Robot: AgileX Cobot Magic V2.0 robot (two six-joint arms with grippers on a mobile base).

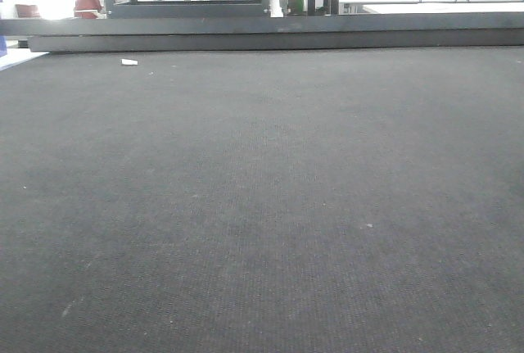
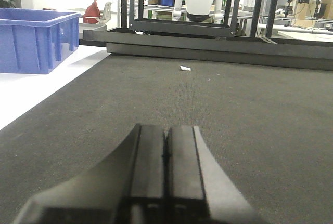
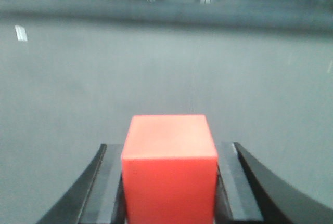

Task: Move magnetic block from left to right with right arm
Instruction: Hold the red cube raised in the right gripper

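While right jaws clamp magnetic block (image 3: 169, 167), mat (image 3: 156, 68) ahead.

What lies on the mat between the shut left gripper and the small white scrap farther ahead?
Nothing: between the left gripper and the white scrap the left wrist view shows only bare dark mat.

The small red cube (image 3: 169, 167) sits in the right hand (image 3: 169, 154); a blue plastic bin (image 2: 31, 39) stands left of the dark carpeted table (image 2: 234, 109).

The left gripper (image 2: 166, 130) is seen with jaws pressed together; the right gripper (image 3: 169, 148) is clamped on the block (image 3: 169, 180), one finger at each side.
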